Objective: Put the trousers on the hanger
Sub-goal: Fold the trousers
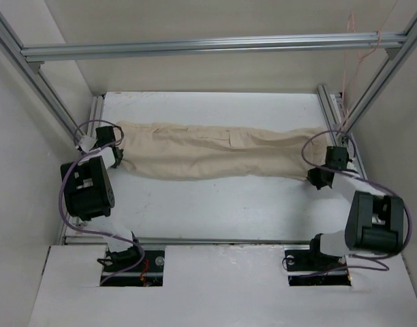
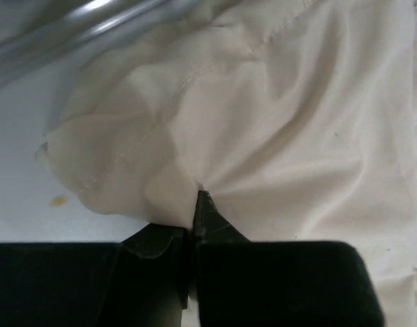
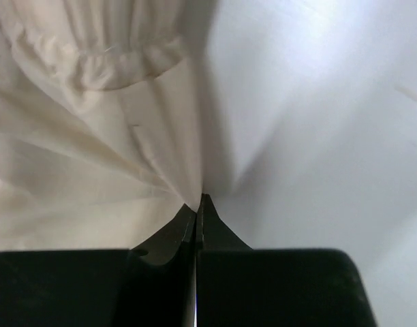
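Here is the white surface (image 1: 215,204), boxed in by plain white walls (image 1: 18,170) and an aluminium frame (image 1: 208,46) with a bar running across the far side. A small yellowish spot (image 2: 57,201) marks the surface near the left end of the cloth. Purple cables (image 1: 62,197) loop off both arms.

Stretched flat across the far half, running left to right, lie the trousers (image 1: 215,151), beige and creased, with a pocket flap showing near the middle. Up in the far right corner a thin pink cord hangs against the frame, well apart from the cloth.

At the left end, the left pincer (image 2: 197,204) is closed tight, its tips meeting on a pinch of fabric just in from the stitched edge. At the right end, the right pincer (image 3: 199,204) is closed too, nipping the cloth's edge below a gathered hem, folds fanning out from its tips.
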You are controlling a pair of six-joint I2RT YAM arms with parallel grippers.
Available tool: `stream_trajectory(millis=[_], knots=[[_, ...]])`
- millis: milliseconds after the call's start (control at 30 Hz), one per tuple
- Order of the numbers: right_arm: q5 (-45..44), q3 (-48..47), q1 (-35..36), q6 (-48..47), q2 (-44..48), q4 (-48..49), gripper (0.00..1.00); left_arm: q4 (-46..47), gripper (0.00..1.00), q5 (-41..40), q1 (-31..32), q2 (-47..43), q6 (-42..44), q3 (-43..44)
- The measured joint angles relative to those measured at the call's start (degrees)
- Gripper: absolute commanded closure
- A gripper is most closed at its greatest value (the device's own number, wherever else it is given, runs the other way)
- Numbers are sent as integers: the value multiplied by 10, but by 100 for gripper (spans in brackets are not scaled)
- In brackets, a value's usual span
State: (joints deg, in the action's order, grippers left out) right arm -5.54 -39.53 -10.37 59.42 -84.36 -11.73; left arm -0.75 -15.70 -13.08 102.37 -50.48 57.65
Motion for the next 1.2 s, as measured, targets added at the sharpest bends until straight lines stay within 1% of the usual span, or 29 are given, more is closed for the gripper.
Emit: stream_trajectory(millis=[100,200,333,367,400,467,533,567,633,667,700,800,833,867,933,967,1000,1033,1067,1100,1133,1167,1200], knots=[[11,69,-23,7,103,-47,100,-36,100,-22,-11,-51,0,-43],[31,122,-62,14,182,-89,100,-75,100,-44,-21,-108,1,-82],[46,151,-101,15,274,-175,100,-128,100,-65,-47,-167,5,-110],[48,150,-108,13,300,-196,98,-138,98,-69,-54,-176,7,-112],[49,150,-112,12,324,-214,91,-149,96,-72,-60,-184,8,-113],[50,150,-113,10,364,-243,66,-163,79,-80,-65,-196,13,-118],[43,148,-112,3,379,-259,42,-172,53,-93,-66,-206,20,-122],[40,145,-110,-2,382,-267,32,-177,42,-98,-66,-211,23,-123],[32,133,-101,-12,382,-287,24,-184,26,-105,-62,-228,27,-123],[25,122,-94,-17,384,-300,21,-186,20,-110,-57,-241,28,-123],[19,108,-88,-21,384,-311,18,-191,17,-114,-49,-256,30,-123],[-7,46,-68,-37,382,-336,17,-210,15,-117,-20,-295,32,-110],[-16,27,-63,-42,380,-337,17,-216,16,-117,-10,-307,34,-103],[-25,9,-59,-48,378,-337,19,-221,17,-118,-1,-319,37,-95],[-44,-19,-51,-65,373,-337,28,-228,20,-121,19,-341,43,-78],[-54,-30,-45,-74,368,-337,37,-229,25,-123,30,-351,47,-69],[-62,-39,-38,-83,363,-336,55,-229,32,-126,44,-357,52,-59],[-67,-47,-25,-95,354,-334,73,-228,44,-127,60,-359,57,-48],[-70,-53,-10,-108,343,-331,85,-228,52,-127,80,-356,65,-36],[-72,-64,10,-119,325,-328,90,-227,56,-125,98,-349,71,-25],[-71,-77,29,-128,306,-326,93,-226,58,-122,119,-336,79,-12],[-72,-92,50,-136,281,-323,93,-226,59,-120,137,-319,88,3],[-73,-107,66,-143,259,-320,93,-225,58,-116,153,-297,98,17]])
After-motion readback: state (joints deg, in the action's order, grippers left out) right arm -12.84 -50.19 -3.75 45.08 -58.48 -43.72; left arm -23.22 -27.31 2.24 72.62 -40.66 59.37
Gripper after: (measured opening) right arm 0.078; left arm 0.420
